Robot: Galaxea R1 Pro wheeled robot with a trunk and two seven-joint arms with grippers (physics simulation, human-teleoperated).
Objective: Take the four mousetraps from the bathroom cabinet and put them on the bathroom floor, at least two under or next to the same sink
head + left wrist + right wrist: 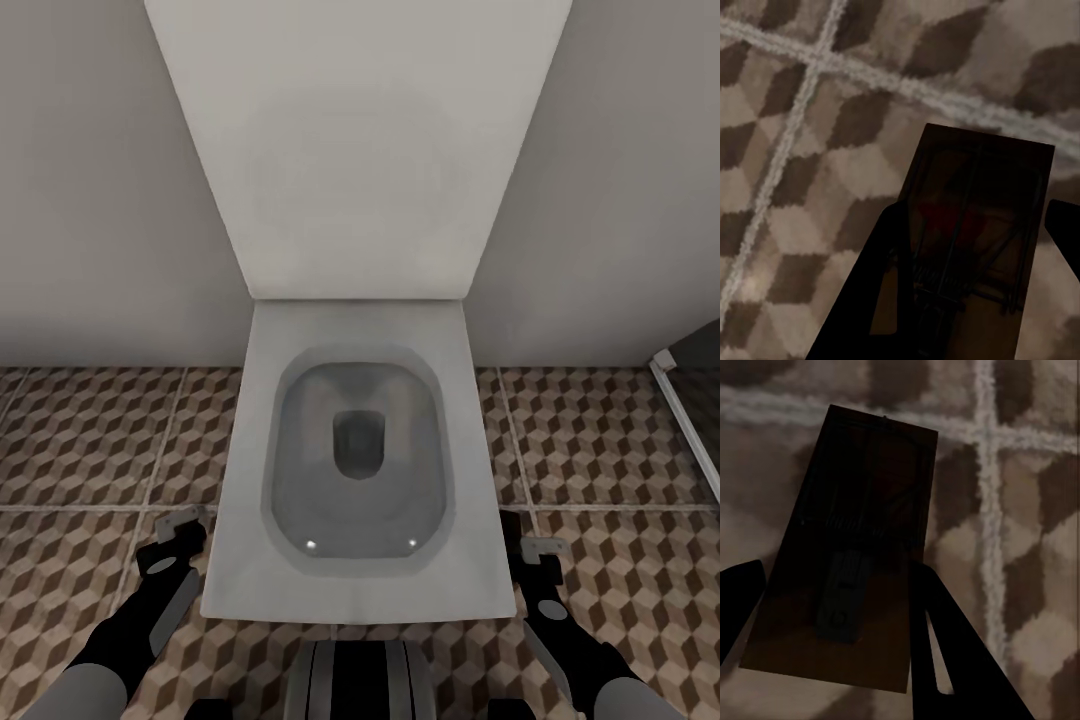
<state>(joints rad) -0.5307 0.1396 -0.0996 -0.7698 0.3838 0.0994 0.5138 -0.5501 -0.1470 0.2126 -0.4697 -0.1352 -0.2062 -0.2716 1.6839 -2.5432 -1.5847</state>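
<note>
Tiled floor [787,150] beneath tool-held mousetrap [975,240]

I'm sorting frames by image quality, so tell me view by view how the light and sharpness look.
Head view: even, soft light, sharp enough, two small glints in the toilet bowl. Left wrist view: dim and blurry, the mousetrap nearly black between the left gripper's fingers, floor tiles smeared. Right wrist view: equally dark, its mousetrap underexposed, grout lines fuzzy.

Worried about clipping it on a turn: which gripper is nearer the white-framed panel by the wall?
Right. The right gripper, holding a mousetrap, is beside the toilet on the white-framed panel side; the left gripper is off the toilet's far side.
</note>
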